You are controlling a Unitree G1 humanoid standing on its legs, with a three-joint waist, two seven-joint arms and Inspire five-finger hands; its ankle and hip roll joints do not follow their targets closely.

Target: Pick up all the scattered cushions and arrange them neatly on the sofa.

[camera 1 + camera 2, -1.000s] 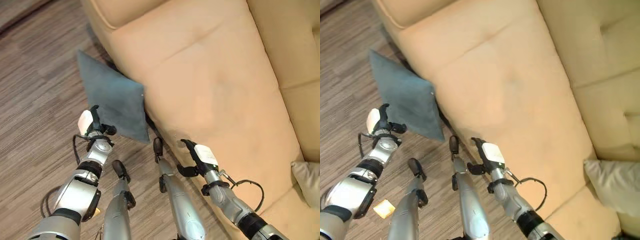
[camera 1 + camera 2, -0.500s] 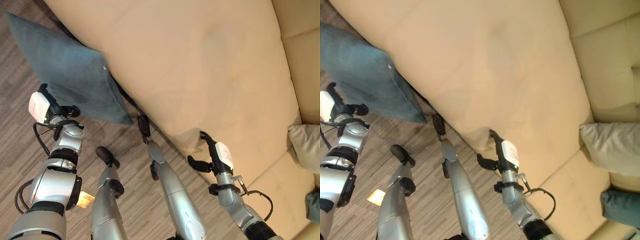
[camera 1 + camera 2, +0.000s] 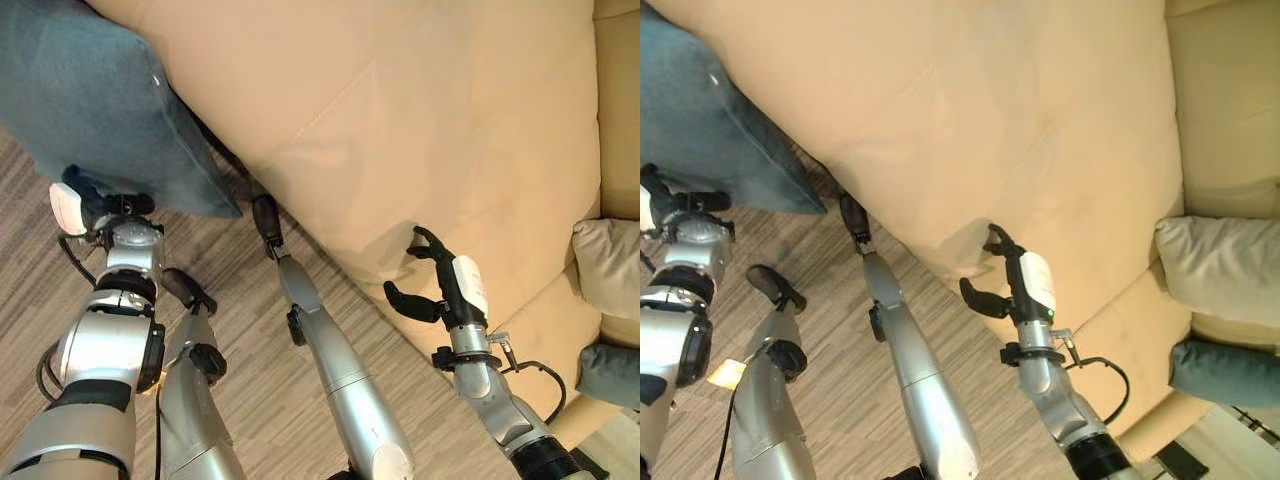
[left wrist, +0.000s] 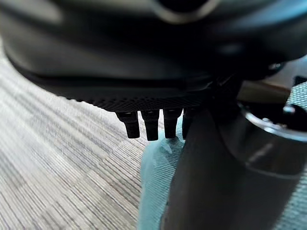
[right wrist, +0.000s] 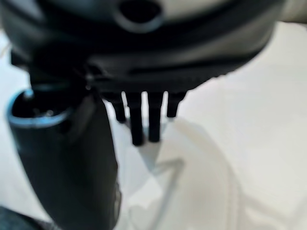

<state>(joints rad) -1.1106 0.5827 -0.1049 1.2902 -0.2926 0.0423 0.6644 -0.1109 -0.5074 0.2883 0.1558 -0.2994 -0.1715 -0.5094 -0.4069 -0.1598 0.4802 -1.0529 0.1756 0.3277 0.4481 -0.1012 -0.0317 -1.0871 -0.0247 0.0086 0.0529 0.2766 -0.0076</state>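
A blue-grey cushion (image 3: 100, 110) stands on the floor, leaning against the front of the beige sofa (image 3: 400, 100). My left hand (image 3: 95, 208) is at the cushion's lower edge, fingers relaxed and open; in the left wrist view the fingers (image 4: 151, 125) point at the teal cloth (image 4: 158, 187) just past them. My right hand (image 3: 445, 285) hovers open at the front edge of the sofa seat, thumb and fingers spread with nothing between them. In the right wrist view the straight fingers (image 5: 144, 122) hang over the pale seat (image 5: 249, 158).
A beige cushion (image 3: 1220, 270) and a teal cushion (image 3: 1225, 370) lie at the right end of the sofa. Wood-grain floor (image 3: 250, 400) runs along the sofa front. A small yellow scrap (image 3: 725, 374) lies on the floor.
The camera has swung right along the sofa, bringing the two cushions at the right end into view. The left hand stays by the blue-grey cushion's edge; the right hand stays at the seat's front edge.
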